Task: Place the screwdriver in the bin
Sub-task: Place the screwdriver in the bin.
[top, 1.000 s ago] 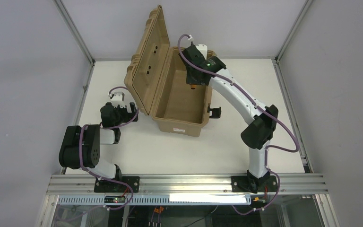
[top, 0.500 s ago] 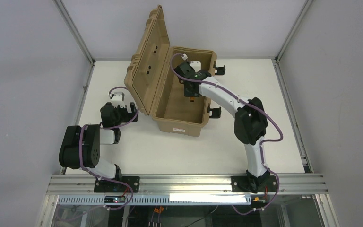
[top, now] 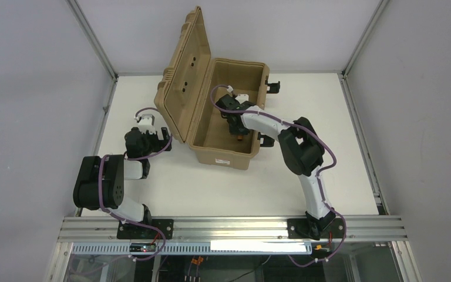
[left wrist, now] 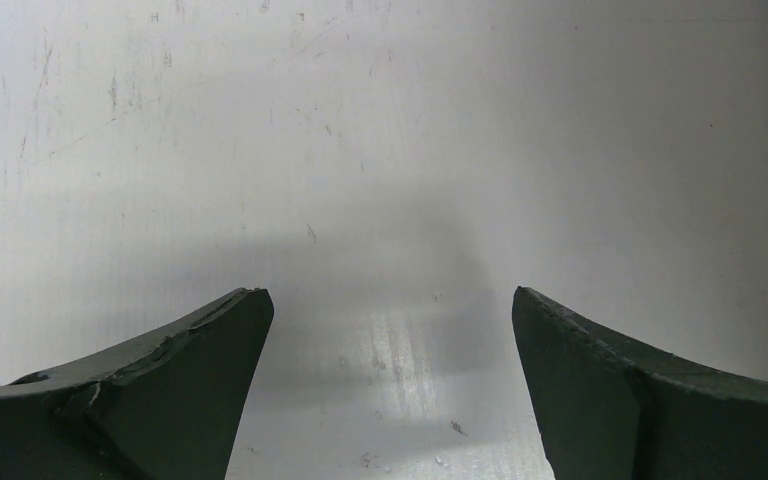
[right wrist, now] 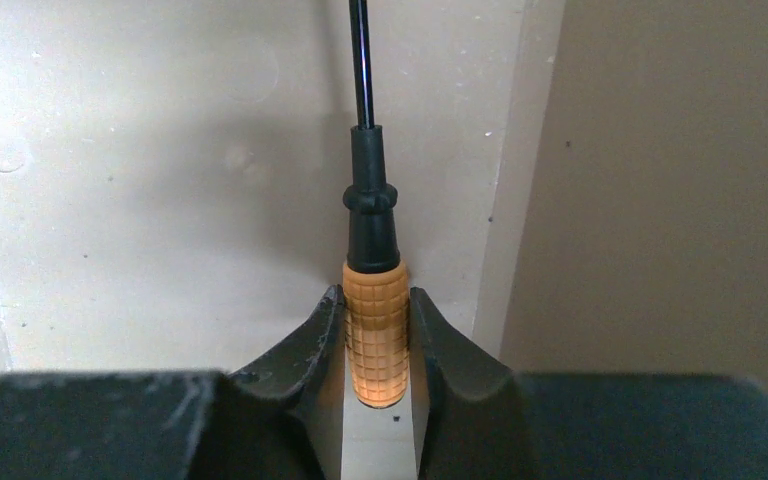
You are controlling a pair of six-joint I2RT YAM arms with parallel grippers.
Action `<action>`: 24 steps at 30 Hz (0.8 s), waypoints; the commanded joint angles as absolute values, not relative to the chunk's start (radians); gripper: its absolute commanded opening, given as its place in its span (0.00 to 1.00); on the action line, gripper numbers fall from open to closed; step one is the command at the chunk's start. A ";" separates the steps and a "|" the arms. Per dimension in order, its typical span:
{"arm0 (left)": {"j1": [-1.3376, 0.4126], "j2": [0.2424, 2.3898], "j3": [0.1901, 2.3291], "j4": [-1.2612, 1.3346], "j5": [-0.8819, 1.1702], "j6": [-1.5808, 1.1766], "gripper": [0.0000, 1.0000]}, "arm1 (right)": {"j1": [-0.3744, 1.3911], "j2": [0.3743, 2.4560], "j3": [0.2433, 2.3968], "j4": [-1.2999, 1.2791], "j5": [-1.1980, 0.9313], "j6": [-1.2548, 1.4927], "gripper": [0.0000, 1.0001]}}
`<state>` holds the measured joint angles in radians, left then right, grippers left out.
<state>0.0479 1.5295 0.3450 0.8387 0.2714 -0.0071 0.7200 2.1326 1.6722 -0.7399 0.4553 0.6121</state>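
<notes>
The bin (top: 223, 154) is a tan hard case standing open at the table's middle, its ribbed lid (top: 183, 76) raised on the left. My right gripper (top: 238, 130) reaches down inside the bin and is shut on the screwdriver (right wrist: 375, 330). Its orange handle sits between the fingers and its black shaft points at the bin's floor (right wrist: 160, 180) beside the inner wall (right wrist: 670, 200). The screwdriver's orange handle shows in the top view (top: 239, 138). My left gripper (top: 152, 136) is open and empty, low over the white table (left wrist: 380, 150) left of the bin.
Black latches (top: 273, 86) stick out from the bin's right side. The raised lid stands between my left arm and the bin's inside. Grey walls and metal posts (top: 94, 41) bound the table. An aluminium rail (top: 229, 226) runs along the near edge.
My right gripper has moved from the bin's far right rim down and toward the near end inside the bin, carrying the screwdriver. The left arm has not moved.
</notes>
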 commanded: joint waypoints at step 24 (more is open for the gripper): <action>0.058 1.510 0.344 0.891 0.291 0.003 0.99 | 0.723 2.079 1.776 -0.770 0.457 0.629 0.99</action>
